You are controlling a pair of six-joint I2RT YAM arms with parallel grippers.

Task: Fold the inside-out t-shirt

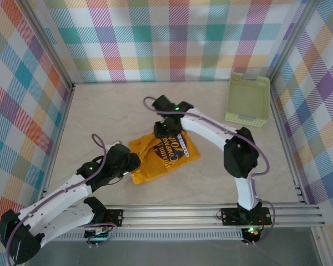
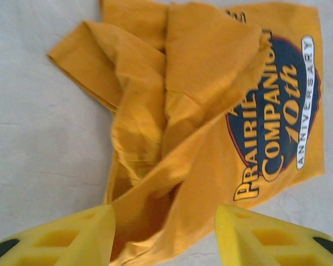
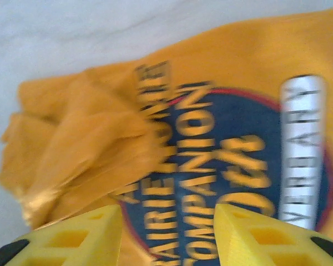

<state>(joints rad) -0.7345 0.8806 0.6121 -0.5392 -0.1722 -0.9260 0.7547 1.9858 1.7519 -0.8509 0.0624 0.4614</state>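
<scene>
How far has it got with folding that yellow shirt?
Done: the print on the shirt faces out, so it seems turned right way. In hand: the left pincer hovers open at the rumpled end, the right pincer open above the print. To do: the shirt lies bunched, so neat folding remains.

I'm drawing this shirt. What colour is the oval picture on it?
The oval print is dark navy, clearest in the left wrist view.

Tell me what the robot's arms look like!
The left arm and right arm are white tubes with chunky black joints, small green lights and looping purple cables. The left gripper and right gripper have blocky yellow fingers with cut-out windows.
</scene>
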